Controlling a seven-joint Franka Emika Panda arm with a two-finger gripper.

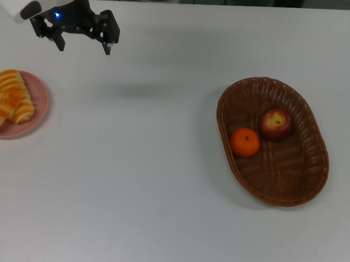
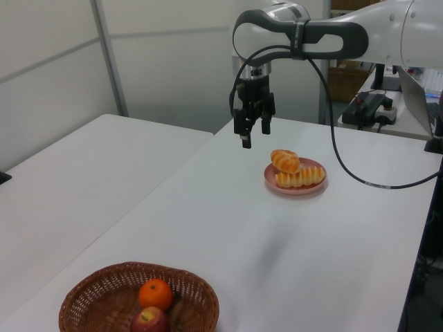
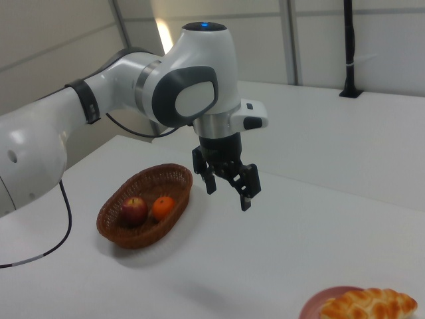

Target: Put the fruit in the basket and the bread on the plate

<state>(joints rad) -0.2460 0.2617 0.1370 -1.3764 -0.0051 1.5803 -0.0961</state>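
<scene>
Overhead, pincer (image 1: 84, 44) spread (empty), bare table (image 1: 138, 164) between plate (image 1: 39, 110), basket (image 1: 312, 183).

The top view's left edge cuts off the pink plate (image 1: 35, 110) and the rolls (image 1: 11, 100); the right view's bottom edge crops them too.

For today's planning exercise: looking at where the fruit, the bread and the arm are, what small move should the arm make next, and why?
Probably just lift clear and stop. The apple and tangerine lie in the basket, both rolls rest on the pink plate, and the open gripper hangs empty above the table, so nothing seems left to move.
</scene>
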